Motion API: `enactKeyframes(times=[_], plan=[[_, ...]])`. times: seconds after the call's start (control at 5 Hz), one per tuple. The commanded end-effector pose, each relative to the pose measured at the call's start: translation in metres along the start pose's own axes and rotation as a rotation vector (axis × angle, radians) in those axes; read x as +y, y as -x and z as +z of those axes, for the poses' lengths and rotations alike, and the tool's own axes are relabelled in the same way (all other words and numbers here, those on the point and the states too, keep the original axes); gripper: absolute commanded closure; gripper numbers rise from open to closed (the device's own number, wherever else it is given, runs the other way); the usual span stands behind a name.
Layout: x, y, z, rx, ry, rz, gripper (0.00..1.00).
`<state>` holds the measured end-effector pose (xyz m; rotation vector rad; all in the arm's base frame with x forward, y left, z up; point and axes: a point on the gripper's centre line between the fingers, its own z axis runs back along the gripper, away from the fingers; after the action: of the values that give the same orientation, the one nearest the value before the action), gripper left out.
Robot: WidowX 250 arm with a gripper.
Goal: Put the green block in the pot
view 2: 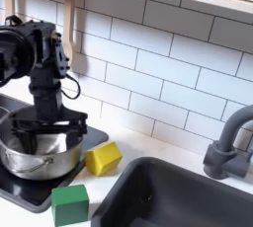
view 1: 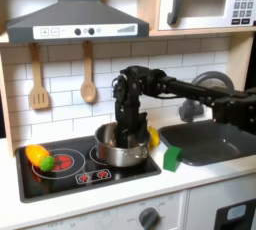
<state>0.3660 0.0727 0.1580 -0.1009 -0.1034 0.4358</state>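
The green block (view 1: 172, 158) (view 2: 70, 204) lies on the white counter between the stove and the sink, apart from everything else. The silver pot (view 1: 108, 154) (view 2: 30, 160) stands on the stove's right burner in the first exterior view. My gripper (view 1: 126, 140) (view 2: 49, 138) points down into the pot's mouth, fingers spread wide and open with nothing between them. The block sits to the right of the pot and nearer the camera in both exterior views, well clear of the gripper.
A yellow toy piece (view 1: 153, 136) (view 2: 103, 157) lies right beside the pot. An orange toy with a green ball (view 1: 40, 157) rests on the left burner. The sink (view 1: 212, 136) (view 2: 178, 196) and faucet (view 2: 229, 142) lie right. Utensils (view 1: 88, 86) hang on the tiled wall.
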Motion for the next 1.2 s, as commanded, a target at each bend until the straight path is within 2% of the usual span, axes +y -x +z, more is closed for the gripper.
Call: enactKeyframes(times=[0.0, 0.2, 0.6, 0.8, 1.0], plan=[[0.000, 0.004, 0.023, -0.019, 0.003, 0.004, 0.00], [0.001, 0.008, 0.027, -0.012, 0.001, 0.006, 0.00], [-0.014, 0.023, 0.052, -0.052, 0.033, -0.039, 0.00], [-0.026, 0.040, 0.061, -0.056, 0.041, -0.089, 0.00], [-0.041, 0.069, 0.056, 0.002, 0.045, -0.168, 0.00]])
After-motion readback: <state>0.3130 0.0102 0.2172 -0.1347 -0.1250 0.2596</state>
